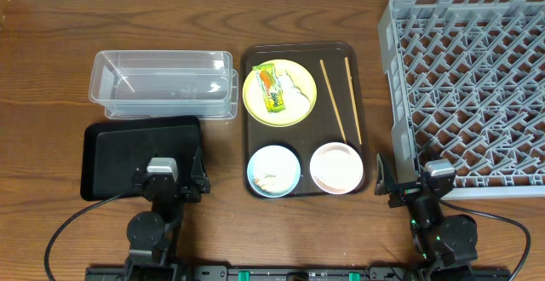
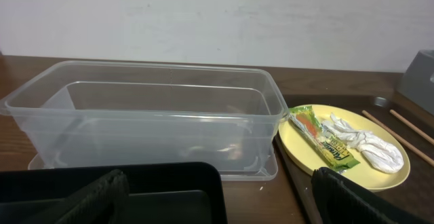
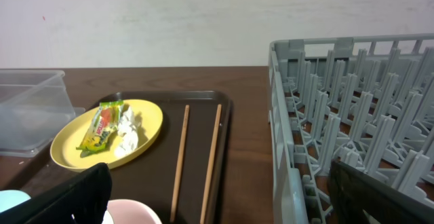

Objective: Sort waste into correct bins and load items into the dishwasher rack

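Note:
A dark brown serving tray (image 1: 255,60) holds a pale yellow plate (image 1: 255,102) with a green-and-yellow wrapper (image 1: 271,88) and crumpled white paper (image 1: 297,83). Two wooden chopsticks (image 1: 333,100) lie to its right. A light blue bowl (image 1: 273,170) holds whitish food scraps. A pinkish-white bowl (image 1: 336,167) sits beside it. The clear tub (image 1: 162,83) and black tray (image 1: 136,155) lie left. The grey rack (image 1: 468,85) is right. My left gripper (image 1: 167,179) is open over the black tray's near edge. My right gripper (image 1: 409,183) is open at the rack's near-left corner. No white cup shows.
The wrist views show the plate (image 2: 298,142) (image 3: 68,149), wrapper (image 2: 324,141) (image 3: 100,126), paper (image 2: 369,146) (image 3: 127,134), tub (image 2: 142,108), chopsticks (image 3: 180,163) and rack (image 3: 352,115). A pale wall stands behind the table.

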`<state>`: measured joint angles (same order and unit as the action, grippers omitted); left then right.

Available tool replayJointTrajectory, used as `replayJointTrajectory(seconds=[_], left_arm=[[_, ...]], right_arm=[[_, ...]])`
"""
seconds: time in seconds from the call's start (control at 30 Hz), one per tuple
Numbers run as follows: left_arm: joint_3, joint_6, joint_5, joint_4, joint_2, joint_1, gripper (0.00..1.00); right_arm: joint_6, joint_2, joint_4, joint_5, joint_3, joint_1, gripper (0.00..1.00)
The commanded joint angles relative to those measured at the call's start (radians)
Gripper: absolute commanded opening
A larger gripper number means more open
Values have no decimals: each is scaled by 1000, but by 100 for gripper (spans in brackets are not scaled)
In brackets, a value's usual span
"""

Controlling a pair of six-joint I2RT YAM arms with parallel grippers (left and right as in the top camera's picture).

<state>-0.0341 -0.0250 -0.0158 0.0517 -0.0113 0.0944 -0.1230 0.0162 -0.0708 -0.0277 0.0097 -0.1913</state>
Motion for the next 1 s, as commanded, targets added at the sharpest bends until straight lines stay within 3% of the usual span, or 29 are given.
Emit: replayJointTrajectory(seconds=[0.0,0.73,0.97], left_arm=[[30,6,9,18,5,-4,89],[30,-2,-27,11,5,-4,89],[30,-69,-137,-63,1,-4,89]], right_arm=[[-10,-10,0,-3,-5,7,99],[-11,-10,27,37,-4,7,99],[-87,-6,53,-115,2,7,99]])
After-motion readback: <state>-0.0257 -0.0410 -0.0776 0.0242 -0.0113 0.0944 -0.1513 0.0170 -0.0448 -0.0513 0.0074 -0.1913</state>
